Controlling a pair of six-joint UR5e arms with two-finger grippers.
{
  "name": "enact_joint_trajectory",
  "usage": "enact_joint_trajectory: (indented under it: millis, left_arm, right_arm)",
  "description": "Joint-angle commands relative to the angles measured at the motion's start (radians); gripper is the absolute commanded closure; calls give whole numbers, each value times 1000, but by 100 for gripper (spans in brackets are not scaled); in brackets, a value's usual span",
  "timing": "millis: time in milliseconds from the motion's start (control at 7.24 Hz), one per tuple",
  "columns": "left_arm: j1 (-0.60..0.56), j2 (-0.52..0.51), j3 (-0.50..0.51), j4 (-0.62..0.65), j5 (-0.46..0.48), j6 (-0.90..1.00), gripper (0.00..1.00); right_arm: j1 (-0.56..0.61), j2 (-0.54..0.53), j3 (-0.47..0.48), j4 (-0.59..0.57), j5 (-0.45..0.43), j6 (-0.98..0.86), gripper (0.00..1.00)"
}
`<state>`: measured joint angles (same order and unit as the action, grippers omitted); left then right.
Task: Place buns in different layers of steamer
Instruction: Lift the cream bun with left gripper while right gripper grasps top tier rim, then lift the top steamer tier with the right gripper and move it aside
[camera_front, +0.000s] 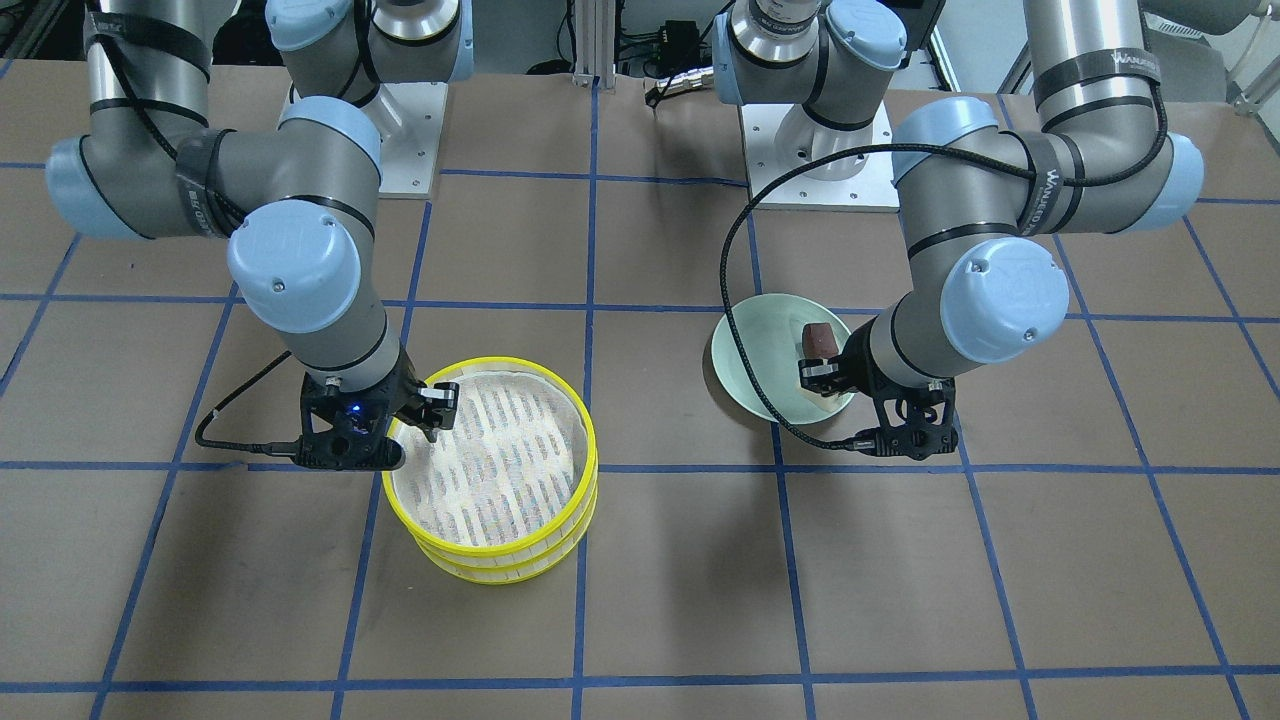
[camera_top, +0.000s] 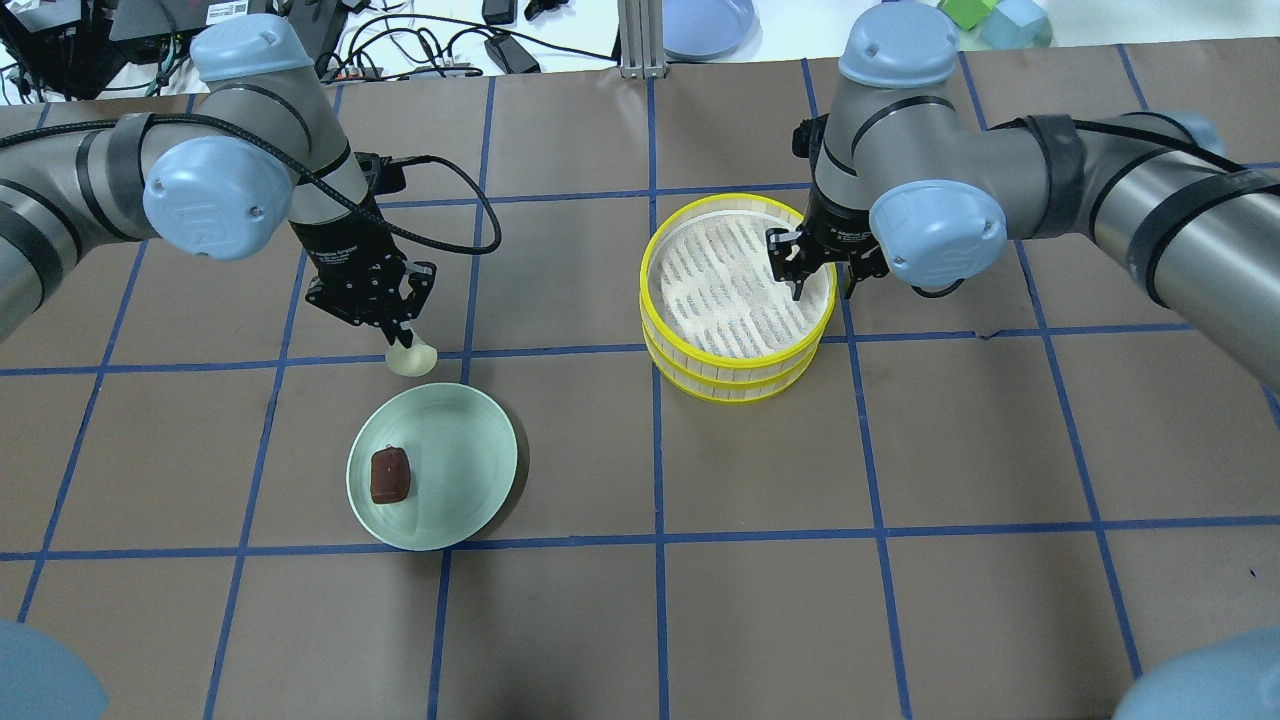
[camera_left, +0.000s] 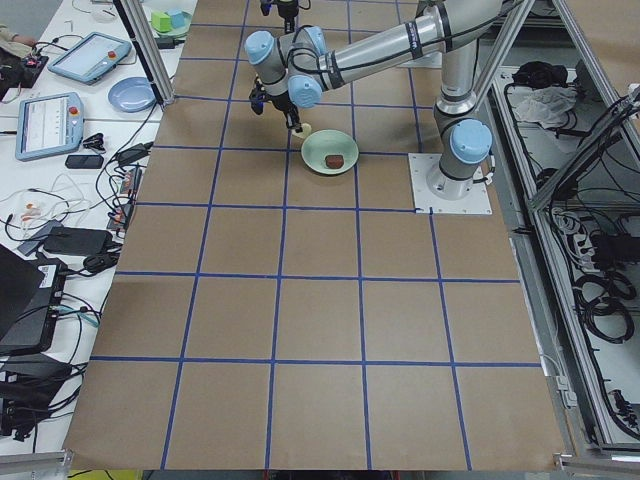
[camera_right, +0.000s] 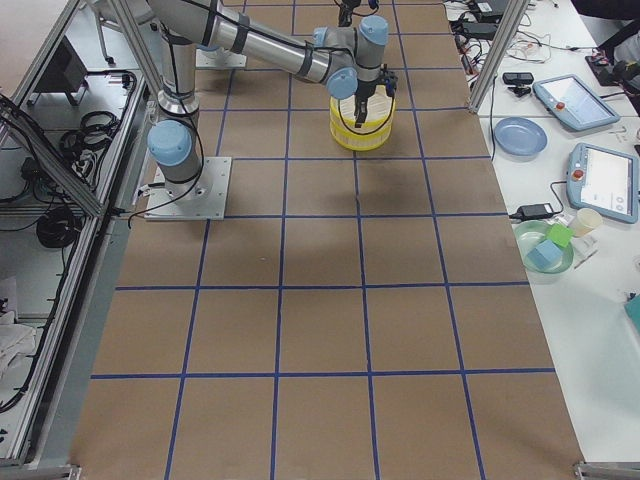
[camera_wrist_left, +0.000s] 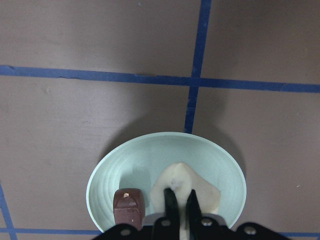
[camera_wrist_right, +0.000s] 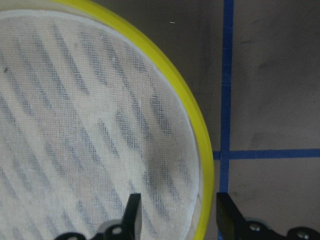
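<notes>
Left gripper (camera_wrist_left: 181, 196), fingers pressed onto the cream bun (camera_wrist_left: 207, 195), holds it pinched in the air by the far rim of a pale green plate (camera_top: 465, 460). In the wrist view the bun hangs over the plate's floor, its narrow end pointing away from the fingers and its broad end spreading to the view's right. A black cable (camera_top: 496, 212) loops out from the left wrist just beside the gripper.

The brown bun (camera_top: 390, 474) lies on the plate near its left edge in the overhead view. Its long axis runs roughly toward and away from the robot, and it sits apart from the cream bun.

Right gripper (camera_wrist_right: 177, 200), fingers spread, straddles the yellow rim of the steamer (camera_top: 735, 368): one finger hangs inside over the mesh floor, the other outside over the table (camera_top: 760, 560). Whether either finger touches the rim cannot be told. The steamer's two trays stand stacked, one on the other. The right wrist overhangs the stack's edge and hides part of the rim in the overhead view.

Plate and steamer sit well apart on the brown table, with blue tape lines (camera_top: 658, 450) crossing between them.
</notes>
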<state>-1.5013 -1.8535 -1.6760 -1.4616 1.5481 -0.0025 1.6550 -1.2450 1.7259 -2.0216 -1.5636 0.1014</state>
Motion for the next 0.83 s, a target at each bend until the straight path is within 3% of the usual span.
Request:
enact_joint_trajectory:
  millis: [0,138,415,691]
  left_arm:
    - [22,14,42,4,7,6,100]
    - [38,13,77,1,9,4,100]
    - [43,30,110,6,35,4,100]
    - [42,49,113,9,33,4,100]
  right_arm:
    - [-15,25,0,-29,8,0,87]
    - [-39,18,-2,-23,10,-2,100]
    - [-61,-78,-11,36,13,-3,100]
    - [-118,-178,-110,264,49,-23,100]
